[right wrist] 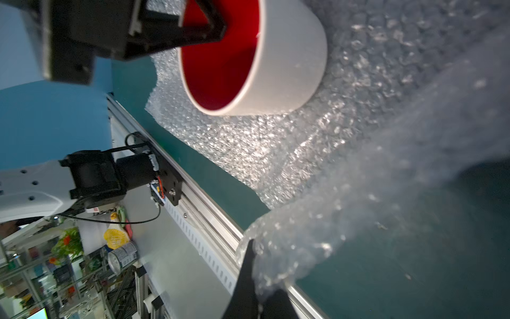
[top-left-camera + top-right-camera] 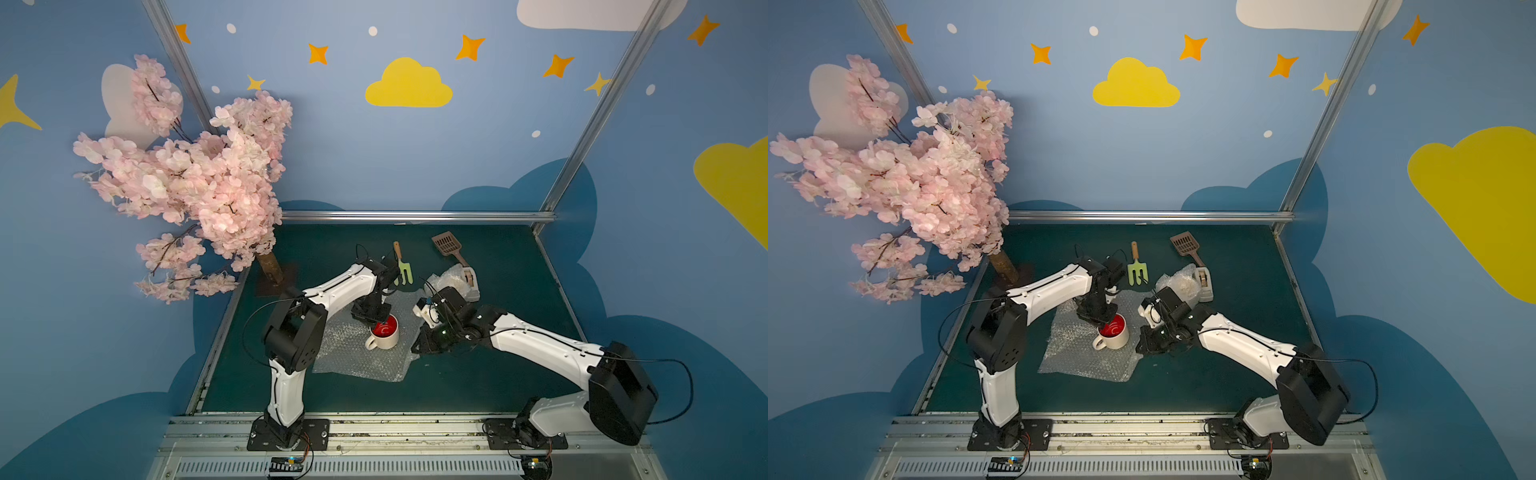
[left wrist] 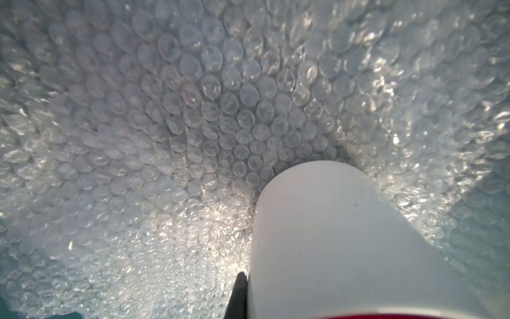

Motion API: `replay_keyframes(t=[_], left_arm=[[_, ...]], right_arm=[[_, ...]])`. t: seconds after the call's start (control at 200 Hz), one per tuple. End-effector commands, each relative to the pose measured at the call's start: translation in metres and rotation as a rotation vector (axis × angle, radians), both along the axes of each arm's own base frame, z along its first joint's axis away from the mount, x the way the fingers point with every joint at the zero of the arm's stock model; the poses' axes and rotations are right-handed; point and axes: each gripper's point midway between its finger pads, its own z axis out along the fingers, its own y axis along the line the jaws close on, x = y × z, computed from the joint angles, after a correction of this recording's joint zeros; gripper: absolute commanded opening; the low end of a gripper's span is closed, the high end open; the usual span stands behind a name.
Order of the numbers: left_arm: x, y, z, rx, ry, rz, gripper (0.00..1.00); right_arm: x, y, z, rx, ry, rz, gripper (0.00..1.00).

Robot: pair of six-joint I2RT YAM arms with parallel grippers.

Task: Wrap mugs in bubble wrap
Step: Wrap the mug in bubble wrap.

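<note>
A cream mug (image 2: 384, 334) (image 2: 1113, 332), red inside, stands upright on a flat sheet of bubble wrap (image 2: 353, 357) (image 2: 1084, 353) in both top views. My left gripper (image 2: 380, 320) (image 2: 1106, 319) is shut on the mug's far rim, one finger inside the red and one fingertip (image 3: 239, 290) against the outer wall (image 3: 345, 234). My right gripper (image 2: 415, 349) (image 1: 255, 265) is shut on the sheet's right edge (image 1: 276, 152), which is lifted off the mat. A crumpled bundle of bubble wrap (image 2: 451, 278) (image 2: 1179, 280) lies behind; what is inside it is hidden.
On the green mat behind the arms lie a green garden fork (image 2: 402, 266), a brown slotted scoop (image 2: 449, 245) and a tape dispenser (image 2: 469, 278). A pink blossom tree (image 2: 199, 187) stands at the back left corner. Metal rails edge the mat.
</note>
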Motion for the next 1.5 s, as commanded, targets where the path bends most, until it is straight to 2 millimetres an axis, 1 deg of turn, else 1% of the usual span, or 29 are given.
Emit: replay_keyframes(t=[0.0,0.17,0.225,0.315,0.481,0.621,0.701,0.746,0.841,0.856,0.911,0.961,1.021,1.096,1.116,1.151,1.196,1.296,1.392,1.497], left_arm=[[0.007,-0.015,-0.007,-0.025,-0.021,-0.027,0.03],[0.008,-0.016,-0.005,-0.008,-0.039,-0.047,0.03],[0.008,-0.016,-0.005,-0.009,-0.041,-0.049,0.03],[0.008,-0.018,-0.004,-0.017,-0.048,-0.051,0.03],[0.008,-0.021,0.001,-0.043,-0.064,-0.066,0.04],[0.008,-0.021,0.003,-0.054,-0.077,-0.080,0.09],[0.007,-0.019,0.004,-0.046,-0.075,-0.083,0.14],[0.007,-0.018,0.005,-0.043,-0.084,-0.083,0.20],[0.008,-0.017,0.010,-0.049,-0.102,-0.082,0.29],[0.009,-0.017,0.011,-0.048,-0.107,-0.081,0.34],[0.010,-0.014,0.016,-0.041,-0.120,-0.080,0.44],[0.012,-0.011,0.024,-0.033,-0.139,-0.077,0.51],[0.015,-0.006,0.036,-0.034,-0.171,-0.063,0.62],[0.018,0.003,0.052,-0.041,-0.204,-0.044,0.65],[0.018,0.006,0.055,-0.040,-0.206,-0.036,0.68],[0.017,0.013,0.060,-0.035,-0.205,-0.021,0.71],[0.013,0.024,0.065,-0.024,-0.195,0.004,0.71],[-0.002,0.049,0.069,-0.032,-0.137,0.100,0.75],[-0.021,0.064,0.069,-0.074,-0.086,0.184,0.77],[-0.044,0.079,0.077,-0.075,-0.038,0.280,0.78]], right_arm=[[0.011,0.026,0.021,0.124,0.009,0.027,0.00],[0.034,0.055,0.029,0.223,0.055,-0.024,0.00],[0.039,0.066,0.035,0.265,0.063,-0.021,0.00],[0.048,0.076,0.042,0.280,0.054,-0.043,0.00],[0.069,0.074,0.022,0.219,0.040,-0.158,0.00],[0.082,0.067,-0.001,0.103,0.013,-0.231,0.00],[0.086,0.063,-0.012,0.045,-0.004,-0.259,0.00],[0.088,0.061,-0.018,0.013,-0.006,-0.270,0.00],[0.086,0.059,-0.031,-0.030,0.013,-0.276,0.00],[0.086,0.059,-0.031,-0.033,0.014,-0.276,0.00],[0.085,0.058,-0.034,-0.058,0.012,-0.277,0.00],[0.084,0.057,-0.036,-0.089,0.003,-0.276,0.00],[0.084,0.057,-0.040,-0.123,0.002,-0.271,0.00],[0.084,0.058,-0.042,-0.140,0.002,-0.270,0.00],[0.083,0.058,-0.043,-0.143,0.001,-0.269,0.00],[0.084,0.059,-0.045,-0.148,0.001,-0.272,0.00],[0.085,0.059,-0.046,-0.159,-0.002,-0.274,0.00],[0.086,0.059,-0.050,-0.194,-0.017,-0.274,0.00],[0.087,0.057,-0.056,-0.217,-0.018,-0.276,0.00],[0.086,0.056,-0.060,-0.239,-0.022,-0.276,0.00]])
